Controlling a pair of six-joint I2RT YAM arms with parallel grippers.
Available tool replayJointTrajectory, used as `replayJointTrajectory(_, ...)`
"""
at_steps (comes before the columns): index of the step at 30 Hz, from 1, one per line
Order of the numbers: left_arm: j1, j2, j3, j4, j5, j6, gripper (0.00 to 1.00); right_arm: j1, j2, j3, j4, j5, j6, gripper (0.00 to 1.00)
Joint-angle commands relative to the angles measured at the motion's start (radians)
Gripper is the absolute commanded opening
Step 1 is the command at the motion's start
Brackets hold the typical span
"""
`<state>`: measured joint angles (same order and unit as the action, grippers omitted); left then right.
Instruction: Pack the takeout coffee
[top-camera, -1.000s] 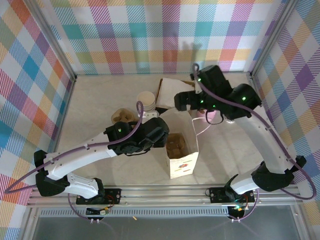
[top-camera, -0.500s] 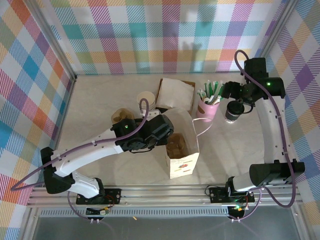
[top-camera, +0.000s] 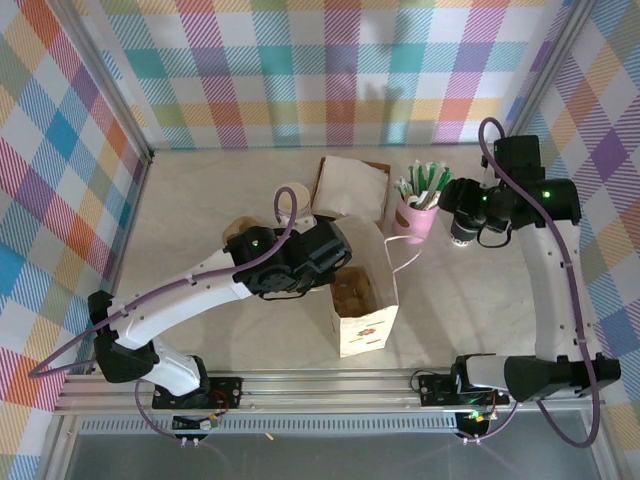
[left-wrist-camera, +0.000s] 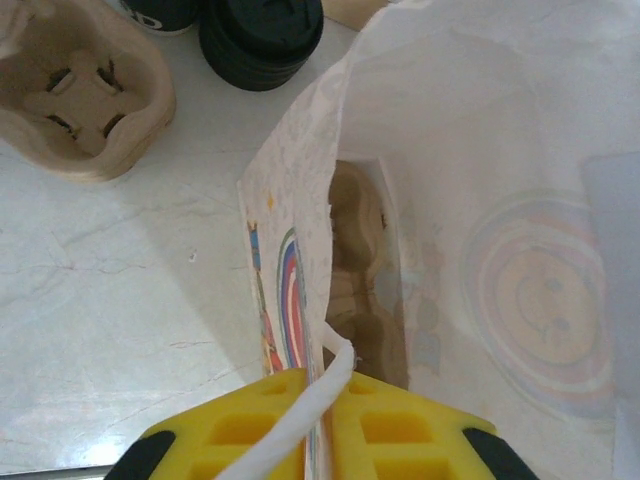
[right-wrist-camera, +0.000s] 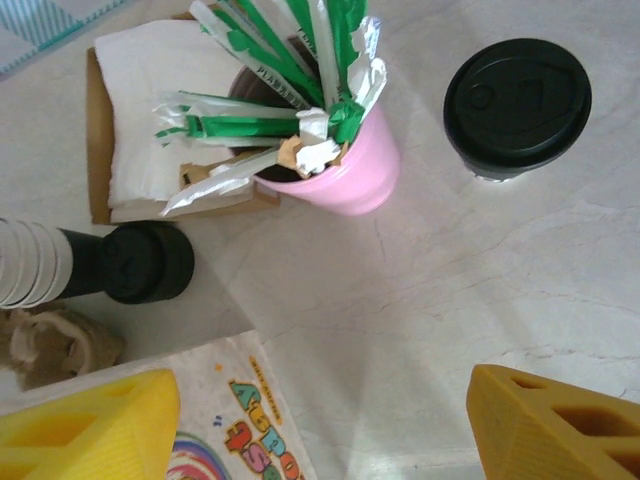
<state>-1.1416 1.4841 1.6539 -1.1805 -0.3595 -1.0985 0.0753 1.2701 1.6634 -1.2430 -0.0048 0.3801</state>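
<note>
Observe that the left gripper is clamped on the rim of the white paper bag, at the lower centre of the left wrist view. This grip holds the mouth spread, so a cup can be lowered onto the cardboard cup carrier inside. The right gripper has its jaws wide apart with nothing between them (a spacing that suits the cup's width). The takeout coffee stands upright on the bench, upper right of the right wrist view, near the pink cup. It is not yet grasped.
</note>
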Motion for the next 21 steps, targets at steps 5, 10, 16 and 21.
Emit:
replayJointTrajectory(5,0.028,0.042,0.024,0.013,0.045,-0.024,0.23,0.009,-0.105,-0.062,-0.036,-0.032,0.011,0.73)
replayJointTrajectory(10,0.040,0.027,0.010,0.012,0.070,-0.020,0.15,0.009,-0.087,-0.043,-0.059,-0.006,-0.014,0.71)
replayJointTrajectory(16,0.072,-0.053,-0.116,0.100,0.094,-0.052,0.04,0.007,-0.051,-0.053,-0.056,0.065,-0.045,0.71)
replayJointTrajectory(21,0.134,-0.117,-0.141,0.102,0.093,0.051,0.00,-0.001,0.009,-0.020,-0.047,0.160,-0.081,0.69)
